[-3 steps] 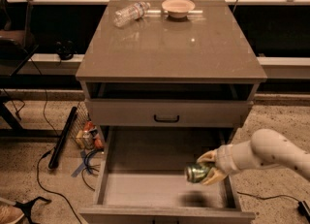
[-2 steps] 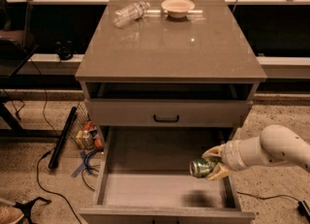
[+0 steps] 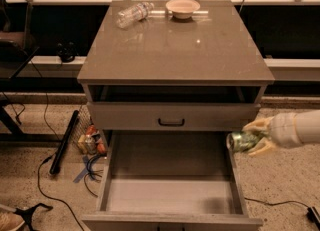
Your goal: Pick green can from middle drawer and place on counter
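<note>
Nearest the camera, the middle drawer (image 3: 150,195) stands pulled out, its flat grey floor bare apart from a dark shadow towards the right front corner. At its right wall, the gripper (image 3: 248,140) reaches in from the right edge of the view, its pale fingers (image 3: 259,124) closed above and below the green can (image 3: 241,141), so the claw is only as wide as the can it clasps. The can lies on its side in that grip, one silver end turned left towards the drawer, and it overlaps the rim of the right wall rather than resting on the floor. On the ground left of the cabinet lie a black rod (image 3: 64,142) and some cables (image 3: 92,175). Above the open drawer is a closed drawer front (image 3: 130,117) with a black loop handle (image 3: 171,122). Beyond that spreads the glossy counter (image 3: 175,50), and at its far edge a clear water bottle (image 3: 133,14) lies on its side, just left of a shallow bowl (image 3: 183,8).
</note>
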Motion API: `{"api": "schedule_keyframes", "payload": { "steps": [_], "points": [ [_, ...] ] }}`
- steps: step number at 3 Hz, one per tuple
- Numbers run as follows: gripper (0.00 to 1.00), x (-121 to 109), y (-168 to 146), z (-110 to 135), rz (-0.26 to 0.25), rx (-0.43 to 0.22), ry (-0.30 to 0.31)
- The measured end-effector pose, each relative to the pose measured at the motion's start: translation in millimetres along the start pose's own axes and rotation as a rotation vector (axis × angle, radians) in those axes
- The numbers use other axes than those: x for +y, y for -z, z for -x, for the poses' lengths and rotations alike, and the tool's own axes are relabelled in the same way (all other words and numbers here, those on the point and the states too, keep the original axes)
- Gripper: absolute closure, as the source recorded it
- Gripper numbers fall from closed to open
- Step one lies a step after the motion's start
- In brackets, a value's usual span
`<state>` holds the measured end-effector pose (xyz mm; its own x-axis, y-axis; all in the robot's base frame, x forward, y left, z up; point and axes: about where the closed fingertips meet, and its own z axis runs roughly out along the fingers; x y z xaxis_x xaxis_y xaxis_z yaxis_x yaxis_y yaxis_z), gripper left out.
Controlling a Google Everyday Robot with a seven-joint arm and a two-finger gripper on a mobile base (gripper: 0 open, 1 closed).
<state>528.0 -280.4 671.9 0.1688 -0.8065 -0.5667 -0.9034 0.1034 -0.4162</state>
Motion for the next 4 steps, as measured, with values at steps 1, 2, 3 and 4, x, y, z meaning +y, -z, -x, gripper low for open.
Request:
{"api": "schedule_keyframes", "payload": {
  "steps": [1, 2, 3, 4],
  "points": [
    [1.00, -39.9, 58.2, 14.1, -0.061, 0.010, 0.032],
    [1.00, -64.1, 105.8, 38.5, -0.104, 0.010, 0.082],
    [1.00, -64.5, 104.7, 39.0, -0.104, 0.005, 0.082],
    [1.00, -80.3, 112.8, 43.0, -0.115, -0.012, 0.089]
  ]
}}
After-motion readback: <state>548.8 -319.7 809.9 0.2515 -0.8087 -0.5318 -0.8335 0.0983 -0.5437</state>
